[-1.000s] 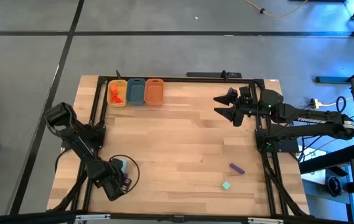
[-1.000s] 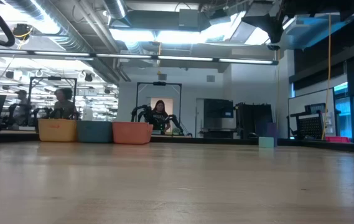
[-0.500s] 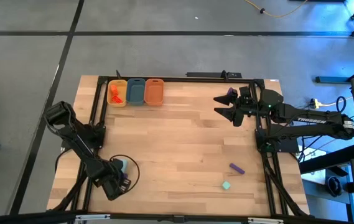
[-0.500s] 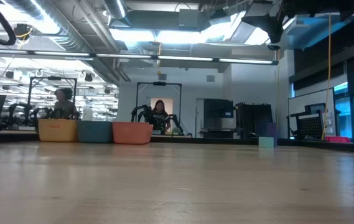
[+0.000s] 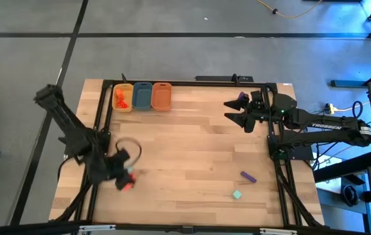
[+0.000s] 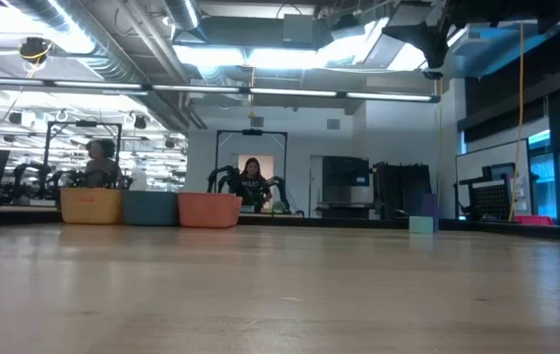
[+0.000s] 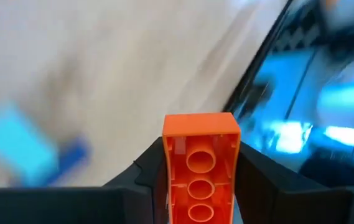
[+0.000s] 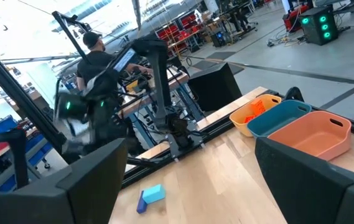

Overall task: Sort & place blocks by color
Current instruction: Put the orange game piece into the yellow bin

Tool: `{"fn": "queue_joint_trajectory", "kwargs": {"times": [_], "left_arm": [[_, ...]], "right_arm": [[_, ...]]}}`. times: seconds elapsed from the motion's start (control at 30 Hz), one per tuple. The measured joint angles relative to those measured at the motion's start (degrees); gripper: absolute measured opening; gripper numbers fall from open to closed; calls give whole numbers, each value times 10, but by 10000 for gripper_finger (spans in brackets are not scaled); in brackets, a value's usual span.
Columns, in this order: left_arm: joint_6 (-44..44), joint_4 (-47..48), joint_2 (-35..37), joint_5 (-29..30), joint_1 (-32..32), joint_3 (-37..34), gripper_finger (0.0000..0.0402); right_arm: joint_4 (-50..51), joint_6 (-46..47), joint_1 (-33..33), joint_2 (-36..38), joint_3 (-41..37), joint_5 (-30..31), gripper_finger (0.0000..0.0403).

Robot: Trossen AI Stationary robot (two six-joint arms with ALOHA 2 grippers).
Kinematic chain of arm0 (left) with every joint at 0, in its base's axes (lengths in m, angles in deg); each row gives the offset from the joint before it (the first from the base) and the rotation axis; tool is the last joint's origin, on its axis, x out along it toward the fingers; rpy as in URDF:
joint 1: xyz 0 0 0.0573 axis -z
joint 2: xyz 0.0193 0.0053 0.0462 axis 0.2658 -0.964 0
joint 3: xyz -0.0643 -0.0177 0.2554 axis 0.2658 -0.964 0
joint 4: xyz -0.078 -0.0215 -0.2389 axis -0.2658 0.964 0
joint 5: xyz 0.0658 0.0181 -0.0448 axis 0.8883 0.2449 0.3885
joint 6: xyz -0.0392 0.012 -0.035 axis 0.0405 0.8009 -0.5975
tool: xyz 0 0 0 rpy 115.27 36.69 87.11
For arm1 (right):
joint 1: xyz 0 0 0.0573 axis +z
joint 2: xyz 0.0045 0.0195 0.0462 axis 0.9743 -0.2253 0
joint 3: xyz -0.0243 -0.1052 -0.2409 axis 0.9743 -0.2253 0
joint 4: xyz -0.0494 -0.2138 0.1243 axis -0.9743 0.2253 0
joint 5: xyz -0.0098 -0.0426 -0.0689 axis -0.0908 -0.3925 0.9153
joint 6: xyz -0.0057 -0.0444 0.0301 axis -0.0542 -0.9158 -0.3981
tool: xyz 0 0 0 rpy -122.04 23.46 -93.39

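My left gripper (image 5: 126, 184) hangs above the table's near left part, shut on an orange-red block (image 7: 200, 168). A purple block (image 5: 248, 177) and a mint-teal block (image 5: 237, 194) lie flat at the near right. Another teal block (image 8: 153, 193) and a darker one (image 8: 142, 203) lie on the table below my left gripper. The yellow tub (image 5: 122, 97) at the far left holds orange-red blocks (image 5: 120, 101). My right gripper (image 5: 234, 112) waits raised at the far right, open and with nothing in it. My left gripper pinches the orange-red block by its two long sides (image 7: 166, 180) between its two fingers (image 7: 257, 180). The fingers slant downward and lie along the block. One short end sticks out past the fingertips, and the hollow underside faces the wrist camera. The block is lifted clear of the table.
A blue tub (image 5: 142, 96) and an orange tub (image 5: 162, 95) stand beside the yellow one along the far edge. A black frame (image 5: 192, 82) borders the table. The wooden middle of the table (image 5: 192, 143) lies bare. People sit in the room beyond.
My left gripper has risen from the table's near left corner and drawn a little toward the far edge, turning about its own axis as it went. The orange-red block, which did not show before, now sits in its fingers, lifted clear.
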Motion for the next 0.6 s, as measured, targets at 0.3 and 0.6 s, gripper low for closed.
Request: {"fn": "queue_joint_trajectory", "kwargs": {"times": [0.3, 0.6], "left_arm": [[488, -157, 89, 23, -292, 0, 127], [735, -317, 117, -140, -531, 0, 127]], "right_arm": [[-2, 0, 0, 0, 0, 4, 355], [-4, -28, 0, 0, 0, 14, 355]]}}
